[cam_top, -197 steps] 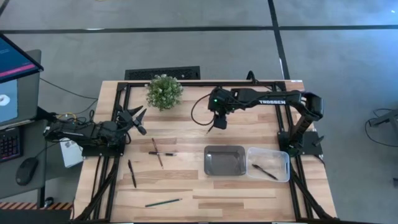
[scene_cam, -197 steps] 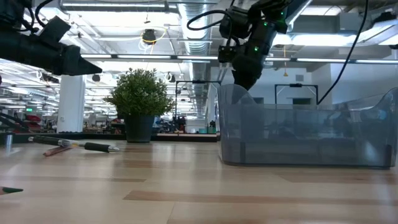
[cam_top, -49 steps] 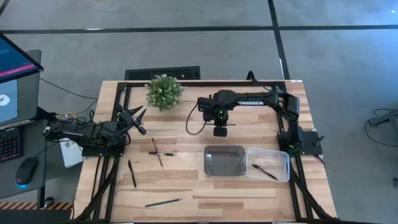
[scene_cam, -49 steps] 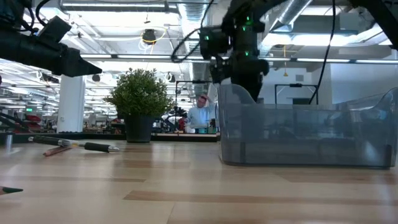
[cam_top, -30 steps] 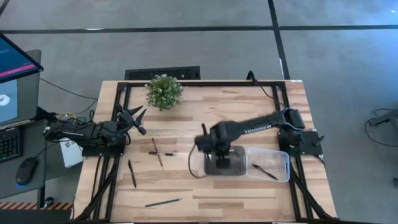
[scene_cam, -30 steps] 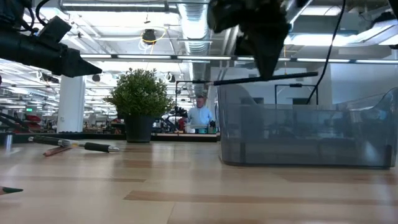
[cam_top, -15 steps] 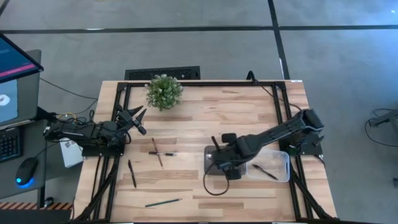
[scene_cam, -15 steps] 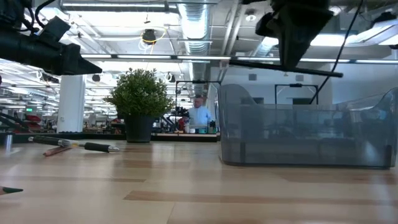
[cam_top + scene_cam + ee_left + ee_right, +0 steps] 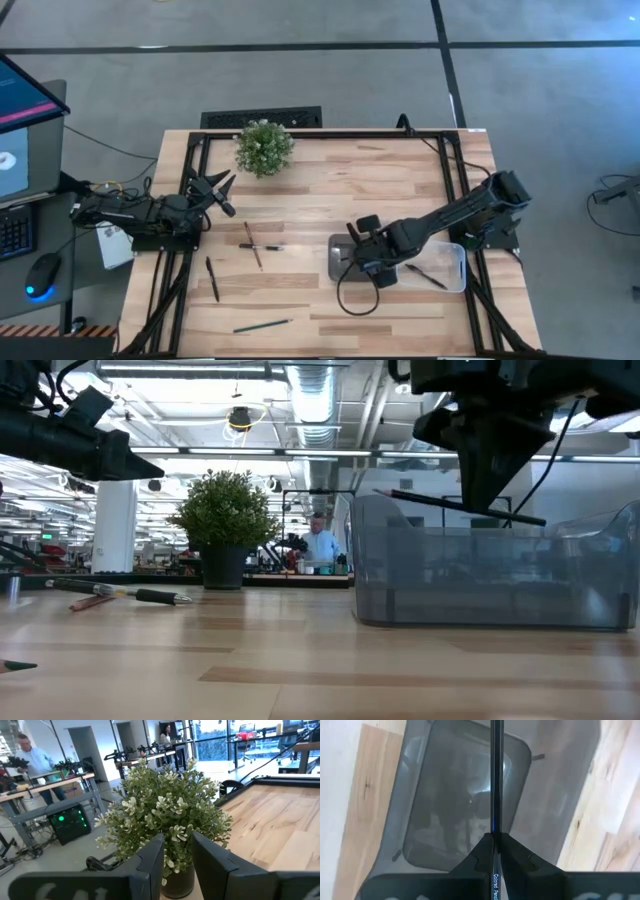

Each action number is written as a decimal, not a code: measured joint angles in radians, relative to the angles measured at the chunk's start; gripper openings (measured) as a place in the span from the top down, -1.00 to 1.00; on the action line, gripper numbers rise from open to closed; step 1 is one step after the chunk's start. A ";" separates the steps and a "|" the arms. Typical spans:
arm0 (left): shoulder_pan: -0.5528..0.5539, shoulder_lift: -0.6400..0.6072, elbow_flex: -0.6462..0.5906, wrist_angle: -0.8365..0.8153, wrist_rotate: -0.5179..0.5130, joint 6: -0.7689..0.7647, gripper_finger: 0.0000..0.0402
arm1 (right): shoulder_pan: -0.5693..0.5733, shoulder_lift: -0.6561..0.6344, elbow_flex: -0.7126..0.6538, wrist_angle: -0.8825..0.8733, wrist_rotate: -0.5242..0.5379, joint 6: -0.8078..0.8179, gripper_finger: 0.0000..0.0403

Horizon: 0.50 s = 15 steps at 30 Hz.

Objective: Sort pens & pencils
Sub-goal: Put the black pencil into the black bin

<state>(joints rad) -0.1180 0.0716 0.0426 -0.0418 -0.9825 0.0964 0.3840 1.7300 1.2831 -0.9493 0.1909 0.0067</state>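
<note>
— Pencil location at inspection?

— Clamped between the fingers of my right claw, held over the grey plastic tray, tilted, tip above the tray rim in the low view. The clear bin just beside the tray held one pen.

— And the left claw?

— My left claw waited at the table's left edge, fingers slightly apart on nothing, facing the potted plant.

— Remaining items?

— A crossed pair, another pen and a green pencil lay on the table, well apart from the tray.
</note>
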 joint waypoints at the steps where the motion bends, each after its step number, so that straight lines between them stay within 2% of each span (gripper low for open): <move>1: 0.000 0.000 0.000 0.000 0.000 -0.002 0.55 | 0.000 0.008 0.000 0.004 0.000 -0.022 0.78; 7: 0.000 0.000 0.000 0.000 0.000 -0.005 0.55 | -0.009 0.083 -0.002 0.004 -0.003 -0.127 0.77; 15: 0.000 0.000 0.000 0.000 0.000 -0.011 0.55 | -0.038 0.195 0.000 0.027 -0.013 -0.146 0.77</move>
<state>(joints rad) -0.1177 0.0719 0.0427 -0.0422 -0.9829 0.0853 0.3462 1.9246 1.2835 -0.9226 0.1777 -0.1398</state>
